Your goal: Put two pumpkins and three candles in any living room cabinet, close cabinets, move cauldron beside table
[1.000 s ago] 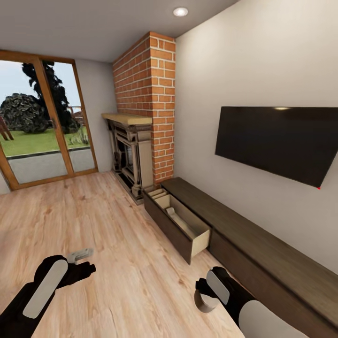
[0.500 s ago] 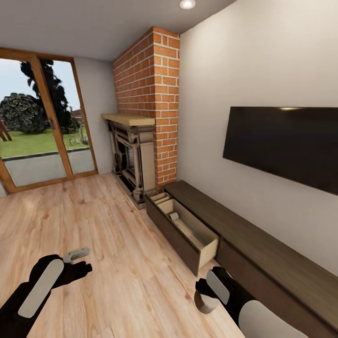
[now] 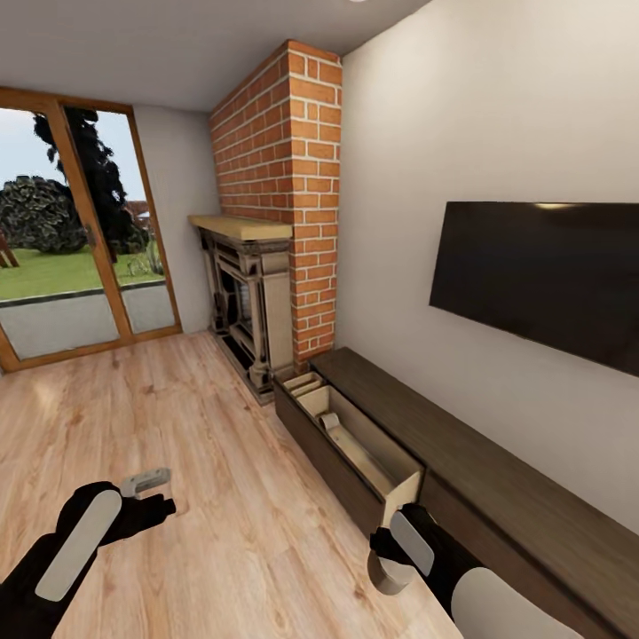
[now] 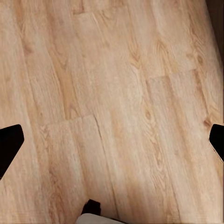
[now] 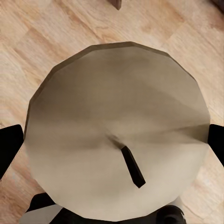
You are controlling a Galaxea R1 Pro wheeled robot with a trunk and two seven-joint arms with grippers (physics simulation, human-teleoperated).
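The long dark-brown cabinet [image 3: 497, 479] runs along the right wall under the TV. Its drawer [image 3: 355, 448] nearest the fireplace stands pulled out, with pale shapes lying inside that I cannot make out. My right gripper [image 3: 390, 555] hangs low in front of the cabinet, shut on a fat beige candle [image 5: 116, 130] with a dark wick. The candle also shows under the hand [image 3: 383, 572]. My left gripper [image 3: 149, 495] is open over bare floor, its fingertips [image 4: 10, 144] wide apart. Pumpkins, cauldron and table are out of view.
A fireplace [image 3: 248, 302] with a red brick chimney [image 3: 293, 177] stands at the cabinet's far end. A black TV [image 3: 541, 275] hangs on the right wall. Glass patio doors [image 3: 71, 240] close the far-left wall. Wooden floor [image 3: 204, 461] stretches to the left of the cabinet.
The whole picture has shifted: the camera has moved toward the cabinet and turned a little. Both arms keep their pose, and the candle stays in the right gripper.
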